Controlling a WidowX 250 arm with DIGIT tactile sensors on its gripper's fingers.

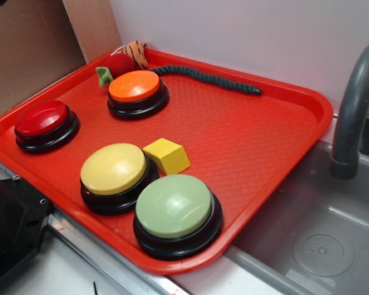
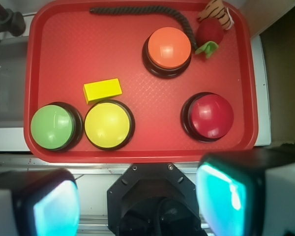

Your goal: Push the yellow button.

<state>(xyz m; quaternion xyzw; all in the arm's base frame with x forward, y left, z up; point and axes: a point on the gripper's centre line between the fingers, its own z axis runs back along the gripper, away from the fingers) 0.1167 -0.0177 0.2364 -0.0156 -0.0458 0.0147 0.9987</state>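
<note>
Red tray with four dome buttons; gripper high above the near rim, nothing touched.

The textured red plastic tray [image 1: 264,129] sits beside a grey metal sink basin [image 1: 320,246] with a dark grey curved faucet [image 1: 353,110]. In the wrist view, the gripper [image 2: 137,204] hangs over the tray's near edge, its two fingers [image 2: 56,209] spread wide with translucent teal pads, gripping nothing. The yellow button [image 1: 114,169], a round matte mustard dome on a black base, stands near the tray's front rim, touching or just beside the pale green domed button [image 1: 174,206]. The red domed button [image 1: 42,118] and orange domed button [image 1: 134,86] stand farther back, well apart. A dark braided rope [image 1: 209,78] runs along the back rim. A red plush strawberry toy [image 1: 118,63] lies in the far corner. A small yellow wedge-shaped block [image 1: 166,155] sits just beside the yellow button.
</note>
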